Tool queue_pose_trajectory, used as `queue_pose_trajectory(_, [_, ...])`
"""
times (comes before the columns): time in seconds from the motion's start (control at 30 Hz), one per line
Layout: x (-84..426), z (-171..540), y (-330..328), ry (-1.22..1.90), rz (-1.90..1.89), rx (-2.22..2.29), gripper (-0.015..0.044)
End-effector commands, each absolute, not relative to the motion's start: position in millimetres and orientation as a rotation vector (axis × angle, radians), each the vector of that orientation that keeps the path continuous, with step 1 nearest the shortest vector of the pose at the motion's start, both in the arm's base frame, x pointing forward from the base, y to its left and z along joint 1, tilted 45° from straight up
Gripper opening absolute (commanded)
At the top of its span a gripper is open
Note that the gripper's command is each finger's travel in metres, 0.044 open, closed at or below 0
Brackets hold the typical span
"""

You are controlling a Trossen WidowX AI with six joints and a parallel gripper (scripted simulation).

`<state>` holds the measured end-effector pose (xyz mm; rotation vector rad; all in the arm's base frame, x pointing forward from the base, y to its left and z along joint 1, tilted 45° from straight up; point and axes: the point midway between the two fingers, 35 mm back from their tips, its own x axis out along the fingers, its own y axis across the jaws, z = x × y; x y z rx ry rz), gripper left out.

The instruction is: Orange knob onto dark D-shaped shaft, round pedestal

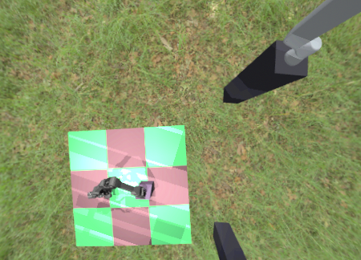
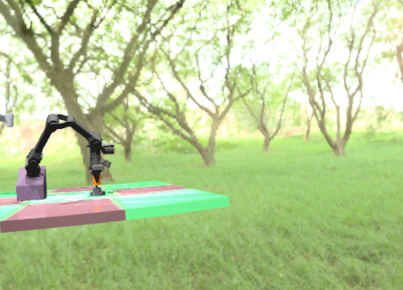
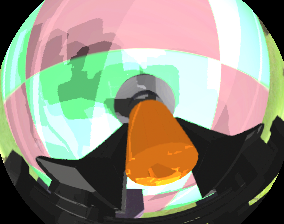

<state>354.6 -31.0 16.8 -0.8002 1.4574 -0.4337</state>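
Note:
The orange knob [image 2: 95, 183] [image 3: 160, 142] is held upright between the fingers of my gripper [image 2: 97, 177] [image 3: 151, 124], which is shut on it. The round pedestal [image 2: 98, 193] [image 3: 167, 91] stands directly below the knob; it is grey and dark in the wrist view. Dark material of the shaft or its base shows just beyond the knob's lower end in the wrist view. The knob's lower end is at or just above the shaft's top, with the pedestal's wide base lower down. Whether knob and shaft touch, the hole, and both flat sides are hidden.
The arm's purple base block [image 1: 149, 189] [image 2: 31, 184] stands on the green and pink checkered table [image 1: 126, 147] [image 2: 179, 202]. Large dark and grey beam-like shapes [image 1: 265, 77] show at the right in the top view. Grass surrounds the table.

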Motion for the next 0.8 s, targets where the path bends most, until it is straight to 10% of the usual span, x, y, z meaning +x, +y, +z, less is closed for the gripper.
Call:
queue_pose_trajectory(0.0, [353.4,15.9,-30.5,1.458,-0.431,-0.803,0.0000])
queue_pose_trajectory(0.77, [353.8,17.5,-27.7,1.519,-0.281,-0.969,0.0000])
